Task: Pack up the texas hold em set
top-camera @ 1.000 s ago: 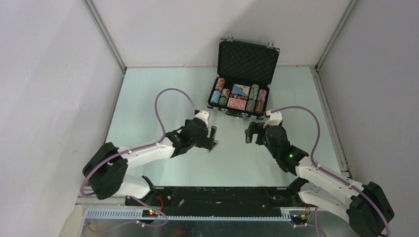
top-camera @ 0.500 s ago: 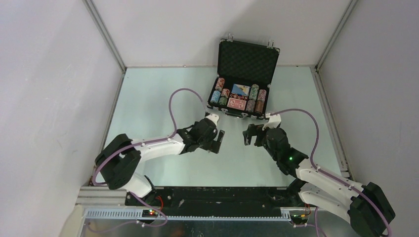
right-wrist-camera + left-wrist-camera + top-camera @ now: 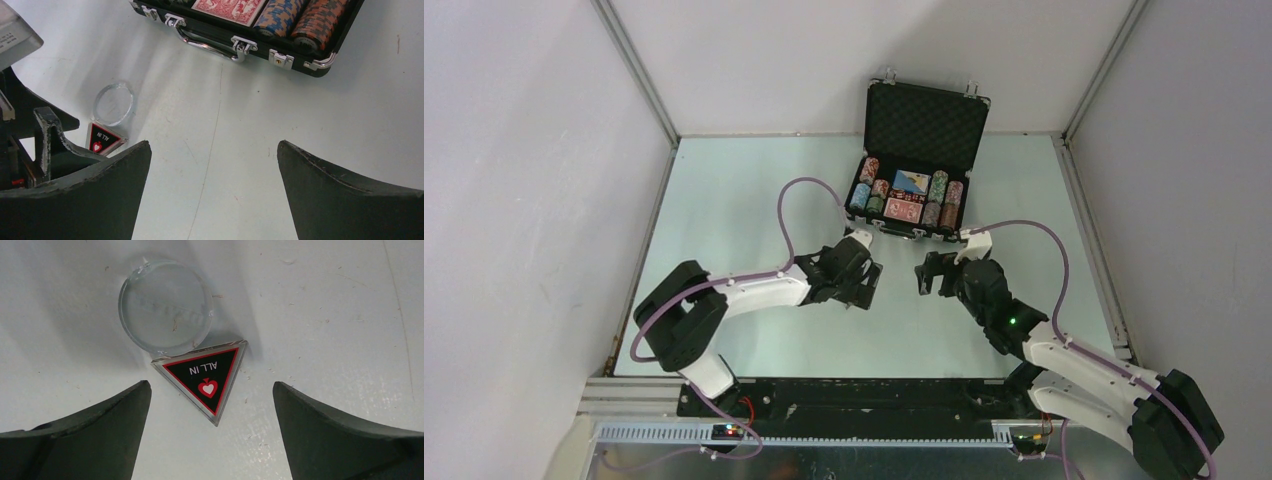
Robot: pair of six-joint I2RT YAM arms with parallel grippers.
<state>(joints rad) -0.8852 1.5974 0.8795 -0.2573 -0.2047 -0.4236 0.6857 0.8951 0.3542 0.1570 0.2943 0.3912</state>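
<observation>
- Over the table (image 3: 744,200), top view: the open briefcase (image 3: 927,125) sits at 12 o'clock by the back wall, lid up. Chip stacks (image 3: 869,170) and card decks (image 3: 902,210) are in its foam tray. The left gripper (image 3: 862,285) and right gripper (image 3: 932,272) hover side by side just in front of it, both spread wide, nothing held.
- Left wrist view: the fingers straddle the triangular ALL IN token (image 3: 207,380), which lies flat on the table. A clear round disc (image 3: 165,307) touches the token's top edge at 11 o'clock. Jaws wide apart, empty.
- Right wrist view: jaws wide apart, only bare table between them. The case handle (image 3: 207,45) is at 12 o'clock. Token and disc are off at 9 o'clock, beside the left gripper.
- Step, my read: collecting the loose dealer pieces, token first. The next move calls for dropping straight down and closing on the token's edges without nudging the disc. Then carry it toward 12 o'clock into the case.
</observation>
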